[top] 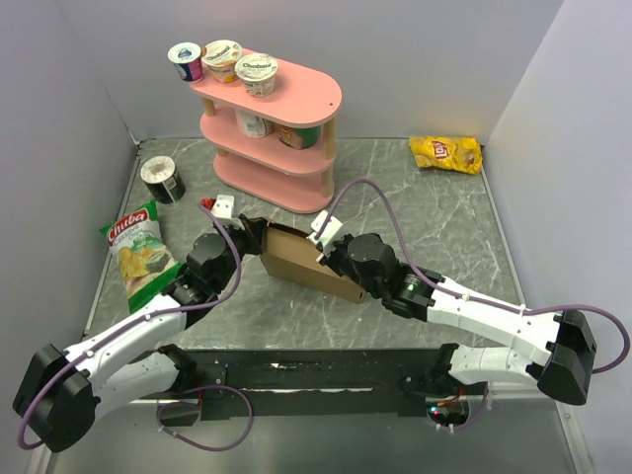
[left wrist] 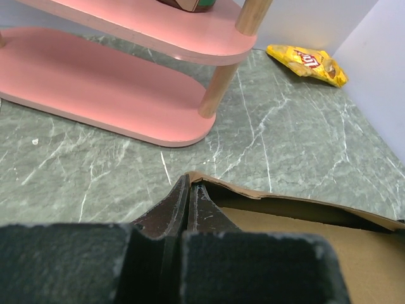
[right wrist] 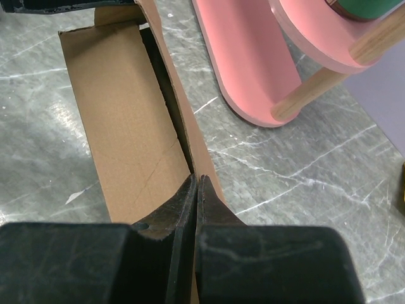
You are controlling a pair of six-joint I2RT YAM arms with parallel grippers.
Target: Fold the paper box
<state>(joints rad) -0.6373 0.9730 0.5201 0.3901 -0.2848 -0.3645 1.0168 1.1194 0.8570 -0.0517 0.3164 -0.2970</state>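
Left fingers (left wrist: pixel 187 201): pressed together, tips nipping the cardboard at the left end corner of the paper box (top: pixel 301 259).

Right fingers (right wrist: pixel 196 193): closed as well. The box's far long wall runs straight down into the seam between them, so they are pinched on that wall near its middle.

The box sits mid-worktop (top: pixel 444 237), between the two wrists. It is a brown box with its top panel nearly shut, open only by a narrow gap along the far wall. The long axis lies on a diagonal in the top view. One end points far-left toward the left fingers and the other near-right toward the right arm.

A green chip bag (top: pixel 138 252) lies flat, well left of the box.

Behind the box stands a pink three-tier shelf (top: pixel 296 99), close to it but not touching, with yoghurt cups (top: pixel 223 59) on its top tier.

A yellow Lay's bag (top: pixel 446 153) lies in the far right corner, well apart.
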